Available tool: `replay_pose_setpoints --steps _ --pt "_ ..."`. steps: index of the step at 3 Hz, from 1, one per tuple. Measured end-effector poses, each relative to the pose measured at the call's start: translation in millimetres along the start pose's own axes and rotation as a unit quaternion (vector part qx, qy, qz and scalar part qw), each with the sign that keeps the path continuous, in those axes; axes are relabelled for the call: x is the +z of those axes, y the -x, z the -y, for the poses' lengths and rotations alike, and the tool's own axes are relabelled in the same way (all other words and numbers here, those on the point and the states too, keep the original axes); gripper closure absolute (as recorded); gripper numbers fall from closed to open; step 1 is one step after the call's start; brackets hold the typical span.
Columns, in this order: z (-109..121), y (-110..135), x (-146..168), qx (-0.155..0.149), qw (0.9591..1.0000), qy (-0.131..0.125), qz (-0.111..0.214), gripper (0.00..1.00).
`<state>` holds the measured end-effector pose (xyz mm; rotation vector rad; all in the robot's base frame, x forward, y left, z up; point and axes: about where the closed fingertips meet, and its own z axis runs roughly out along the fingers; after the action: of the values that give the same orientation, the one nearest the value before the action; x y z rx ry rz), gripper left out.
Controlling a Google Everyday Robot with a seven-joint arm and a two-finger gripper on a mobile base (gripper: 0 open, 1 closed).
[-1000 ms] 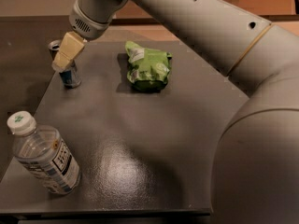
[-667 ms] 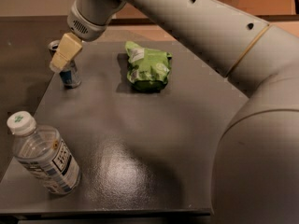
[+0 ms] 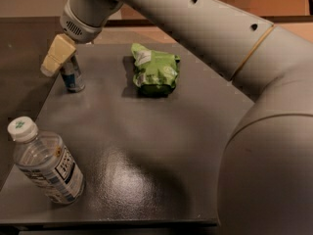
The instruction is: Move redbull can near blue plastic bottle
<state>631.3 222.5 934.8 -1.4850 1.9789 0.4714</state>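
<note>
The redbull can (image 3: 73, 78) stands upright at the far left of the dark table (image 3: 161, 146); only its lower blue and silver part shows. My gripper (image 3: 55, 61), cream-coloured at the end of the grey arm, is at the can's top and upper left side and hides the rim. The blue plastic bottle (image 3: 46, 164), clear with a white cap bearing a green mark, stands at the front left corner, well in front of the can.
A green snack bag (image 3: 155, 72) lies at the back middle of the table, right of the can. My large grey arm (image 3: 234, 67) fills the right side of the view. The table's left edge runs close beside the can and bottle.
My gripper has shifted a little to the left and now covers the can's top. The can, bottle and bag have not moved.
</note>
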Motion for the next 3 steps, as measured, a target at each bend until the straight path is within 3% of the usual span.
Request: replay_pose_setpoints --steps 1,3 --pt "-2.4 4.2 4.1 -0.003 1.0000 0.001 0.000 0.18" --pt "-1.1 -2.7 6.9 -0.006 1.0000 0.002 -0.005 0.64"
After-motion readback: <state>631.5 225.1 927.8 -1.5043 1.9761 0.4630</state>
